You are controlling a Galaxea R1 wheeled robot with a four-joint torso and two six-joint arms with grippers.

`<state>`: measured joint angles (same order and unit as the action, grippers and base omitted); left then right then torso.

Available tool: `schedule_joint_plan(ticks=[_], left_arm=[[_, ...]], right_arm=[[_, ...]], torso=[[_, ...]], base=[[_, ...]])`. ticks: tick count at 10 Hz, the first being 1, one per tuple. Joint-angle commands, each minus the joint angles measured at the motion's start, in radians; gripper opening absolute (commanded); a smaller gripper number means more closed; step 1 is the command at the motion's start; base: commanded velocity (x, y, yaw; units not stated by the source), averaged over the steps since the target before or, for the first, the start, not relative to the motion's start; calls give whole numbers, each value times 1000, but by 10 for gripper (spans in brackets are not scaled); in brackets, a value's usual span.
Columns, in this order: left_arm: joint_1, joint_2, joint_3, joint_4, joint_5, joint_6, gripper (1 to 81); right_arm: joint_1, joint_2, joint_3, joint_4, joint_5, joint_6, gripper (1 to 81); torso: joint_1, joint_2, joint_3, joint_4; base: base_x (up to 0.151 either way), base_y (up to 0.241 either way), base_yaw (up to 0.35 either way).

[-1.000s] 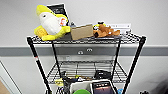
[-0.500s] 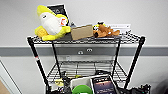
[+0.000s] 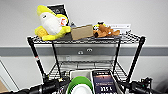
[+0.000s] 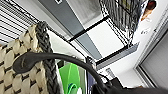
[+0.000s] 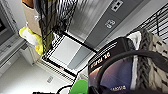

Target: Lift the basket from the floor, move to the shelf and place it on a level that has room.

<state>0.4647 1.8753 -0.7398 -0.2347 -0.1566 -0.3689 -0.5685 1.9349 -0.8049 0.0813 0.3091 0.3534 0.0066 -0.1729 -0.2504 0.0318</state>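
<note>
Between both arms, the basket [image 3: 81,75] before the shelf [image 3: 135,60]; tool states seemingly unreadable.

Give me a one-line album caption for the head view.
Basket with green and dark items raised before a black wire shelf; plush toys on top.

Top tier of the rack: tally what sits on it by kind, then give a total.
Plush toys: 2, the yellow plush and the orange plush
Cardboard boxes: 1, the brown box
Dark upright items behind: 1, the dark card
White boxes: 1, the one at the right
Total: 5
</note>
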Motion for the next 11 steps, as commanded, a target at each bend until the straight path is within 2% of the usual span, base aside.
schedule_joint_plan(ticks=[1, 4, 7, 9, 11], left_arm=[[-224, 2, 4, 28, 5, -77, 10], [-310, 48, -79, 28, 60, -142, 10], [-327, 111, -188, 26, 89, -151, 10], [-352, 150, -259, 26, 129, -171, 10], [-389, 197, -343, 26, 166, -185, 10]], right_arm=[[210, 41, 38, 35, -24, 2, 10], [287, 107, -46, 89, -64, 2, 10], [341, 188, -153, 129, -99, 4, 10], [383, 229, -221, 149, -150, 4, 10], [437, 268, -293, 175, -169, 6, 10]], torso=[[0, 0, 0, 0], [0, 0, 0, 0], [0, 0, 0, 0], [0, 0, 0, 0], [0, 0, 0, 0]], base=[[0, 0, 0], [0, 0, 0], [0, 0, 0], [0, 0, 0], [0, 0, 0]])
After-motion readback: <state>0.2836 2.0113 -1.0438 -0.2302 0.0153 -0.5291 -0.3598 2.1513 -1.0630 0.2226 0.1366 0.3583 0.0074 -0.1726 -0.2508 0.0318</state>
